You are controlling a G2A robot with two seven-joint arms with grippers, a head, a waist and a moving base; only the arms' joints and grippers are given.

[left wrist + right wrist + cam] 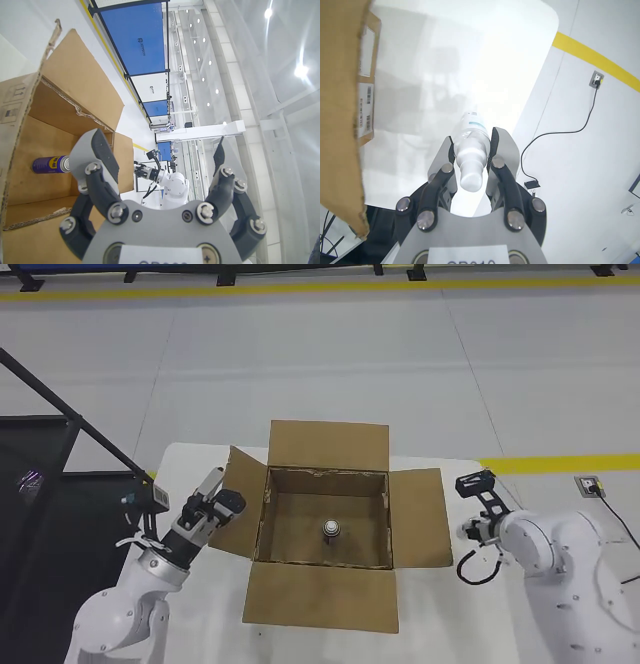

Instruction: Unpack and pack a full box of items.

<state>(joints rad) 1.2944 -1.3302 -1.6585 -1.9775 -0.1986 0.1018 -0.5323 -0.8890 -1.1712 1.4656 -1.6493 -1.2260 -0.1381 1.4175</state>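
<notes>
The right gripper (471, 141) clamps a clear plastic bottle (471, 152) beside the corrugated cardboard box (328, 446). A cylindrical blue can (50, 164) stands inside; the left gripper (160, 152) nearby gapes open.

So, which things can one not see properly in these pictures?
Spray can: top view shows just its top, too small; in left wrist view a finger of the left pincer covers its nozzle end.
Bottle in the right pincer: its far end fades into glare on the white table, right wrist view.
Cardboard box floor by the near wall: hidden by that wall, top view.
</notes>
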